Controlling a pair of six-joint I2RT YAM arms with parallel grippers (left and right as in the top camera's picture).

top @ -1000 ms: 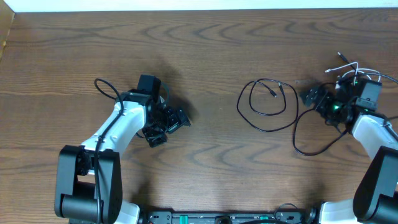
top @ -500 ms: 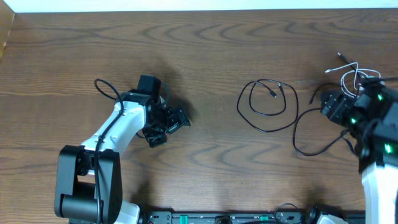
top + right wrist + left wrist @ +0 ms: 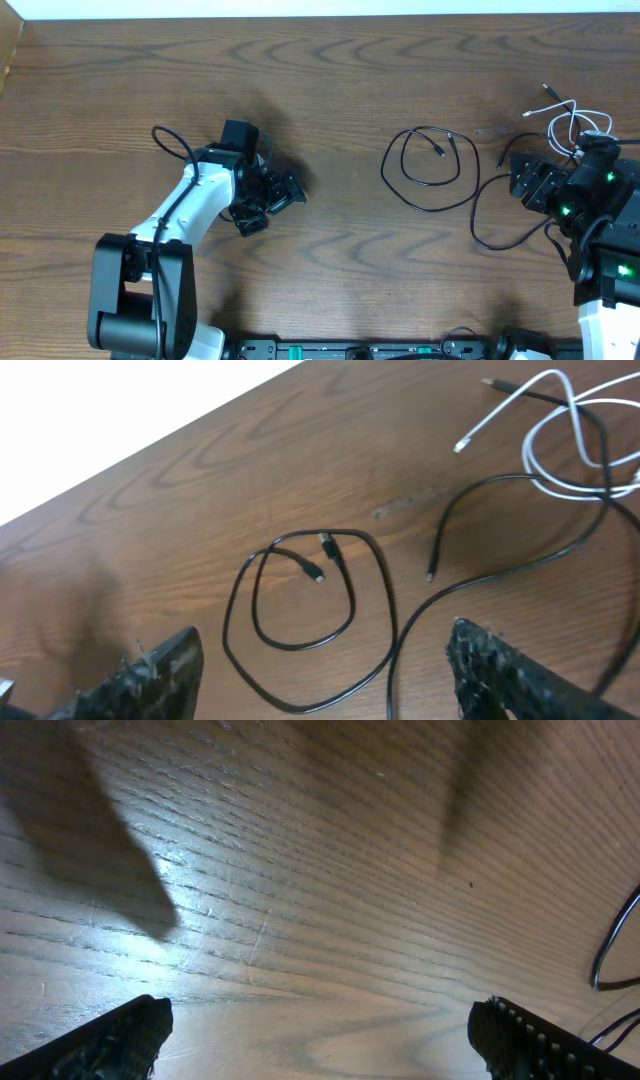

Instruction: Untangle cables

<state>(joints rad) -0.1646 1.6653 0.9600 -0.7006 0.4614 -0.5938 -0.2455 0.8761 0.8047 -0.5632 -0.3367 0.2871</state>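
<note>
Three cables lie on the right of the wooden table. One black cable (image 3: 425, 168) (image 3: 300, 646) is coiled in a double loop, apart from the others. The second black cable (image 3: 478, 215) (image 3: 500, 477) curves past it and crosses the white cable (image 3: 570, 118) (image 3: 465, 445) at the far right. My right gripper (image 3: 530, 180) (image 3: 330, 682) hangs open above the second black cable and holds nothing. At the table's left, my left gripper (image 3: 268, 202) (image 3: 320, 1050) stands wide open over bare wood, far from the cables.
The table's far edge (image 3: 320, 16) meets a white wall. A bit of black cord (image 3: 608, 948) shows at the right edge of the left wrist view. The left arm's own black wire (image 3: 172, 140) loops beside it.
The right arm has pulled back toward the near right and lifted, uncovering the second black cable's plug end. Its jaws have narrowed slightly. The left arm has not moved.
</note>
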